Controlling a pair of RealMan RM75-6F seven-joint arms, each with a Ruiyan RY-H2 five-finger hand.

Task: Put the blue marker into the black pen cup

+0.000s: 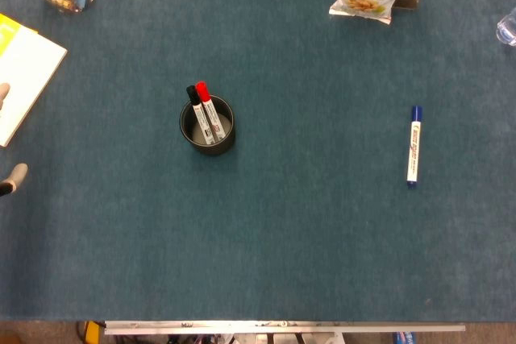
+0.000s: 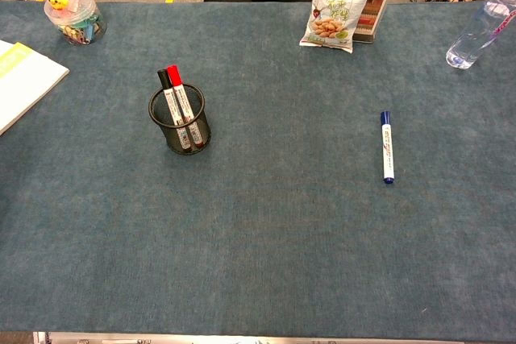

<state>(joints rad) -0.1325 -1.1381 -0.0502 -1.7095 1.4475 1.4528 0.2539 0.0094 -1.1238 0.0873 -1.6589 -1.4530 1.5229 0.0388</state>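
the blue marker [image 1: 414, 145] lies on the counter [image 1: 306, 239], well apart from the black pen cup [image 1: 207, 125]; my left hand [image 1: 10, 176] barely shows at the edge, so i cannot tell its grip.

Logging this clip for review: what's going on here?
Nothing is being handled yet. The blue-capped white marker lies flat on the blue felt table, off to the right. The black mesh pen cup stands left of centre, holding a red marker and a black marker. Only fingertips show at the head view's left edge.

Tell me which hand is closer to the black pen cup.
Probably left. The left hand peeks in at the head view's left edge, apart from the black pen cup; the right hand shows in neither view.
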